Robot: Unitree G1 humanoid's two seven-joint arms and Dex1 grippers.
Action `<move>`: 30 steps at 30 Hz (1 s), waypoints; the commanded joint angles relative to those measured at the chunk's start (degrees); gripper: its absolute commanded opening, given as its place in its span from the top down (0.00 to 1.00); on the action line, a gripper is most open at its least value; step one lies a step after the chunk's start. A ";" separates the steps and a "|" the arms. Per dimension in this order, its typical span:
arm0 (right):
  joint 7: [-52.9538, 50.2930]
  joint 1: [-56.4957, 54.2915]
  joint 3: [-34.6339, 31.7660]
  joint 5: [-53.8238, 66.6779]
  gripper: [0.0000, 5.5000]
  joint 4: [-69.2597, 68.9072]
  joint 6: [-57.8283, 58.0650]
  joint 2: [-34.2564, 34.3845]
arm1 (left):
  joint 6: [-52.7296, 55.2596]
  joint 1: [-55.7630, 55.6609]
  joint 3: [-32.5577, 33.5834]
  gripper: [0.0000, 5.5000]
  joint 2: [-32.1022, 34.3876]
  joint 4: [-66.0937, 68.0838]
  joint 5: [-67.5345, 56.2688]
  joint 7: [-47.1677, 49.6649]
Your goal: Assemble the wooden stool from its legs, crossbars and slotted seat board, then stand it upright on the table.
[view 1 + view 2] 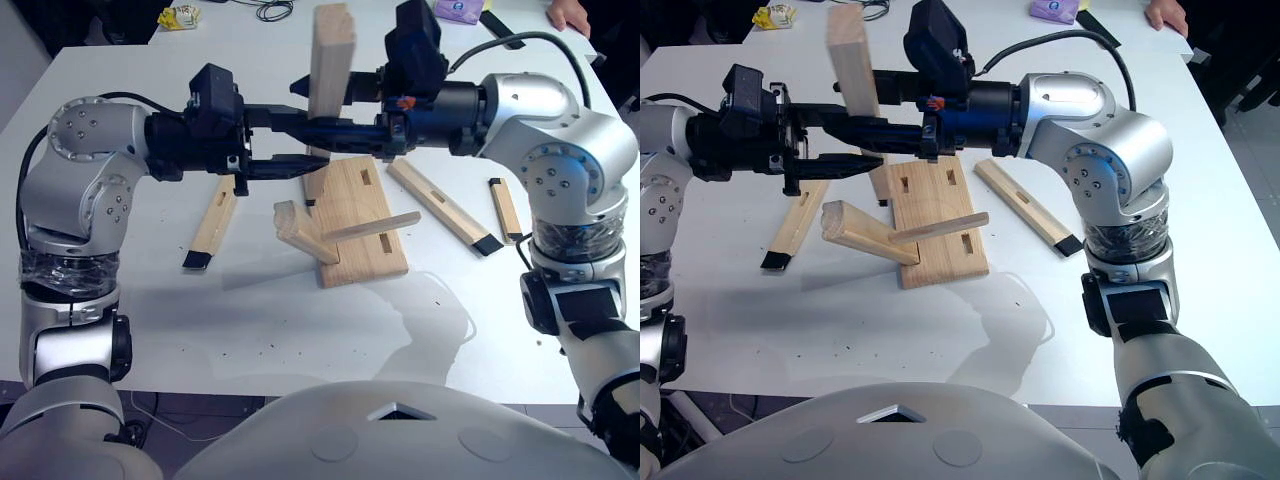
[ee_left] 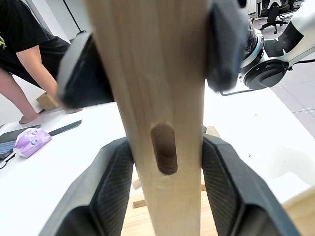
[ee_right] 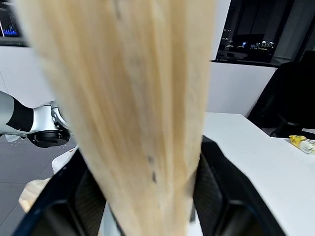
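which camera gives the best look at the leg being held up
The left wrist view: the held leg is close up, and its oval slot is plain to see. The eye views show its upper part, upright, from farther off. The right wrist view shows a blurred plain face.

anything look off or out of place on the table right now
No. A leg with a crossbar apparently plugged in stands up from the slotted seat board, set in its front left slot. Above it, the left gripper and right gripper both clamp an upright leg.
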 commanded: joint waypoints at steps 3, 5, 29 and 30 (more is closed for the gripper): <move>1.69 2.39 -1.63 -1.43 0.61 2.73 -2.14 -1.97 | 0.49 -0.81 3.17 0.63 2.25 1.72 0.34 0.72; 1.85 3.10 -1.63 -1.31 0.61 3.10 -2.51 -1.61 | 1.37 -1.59 4.38 0.63 2.19 1.86 -0.89 1.25; -1.90 4.01 -6.33 9.19 0.61 -3.37 -0.18 3.82 | 1.67 -3.88 3.71 0.63 -0.68 6.31 -1.95 2.32; -2.19 4.24 -6.28 8.60 0.61 -3.36 -0.45 3.73 | 1.55 -3.89 3.94 0.63 -0.70 6.38 -1.93 2.72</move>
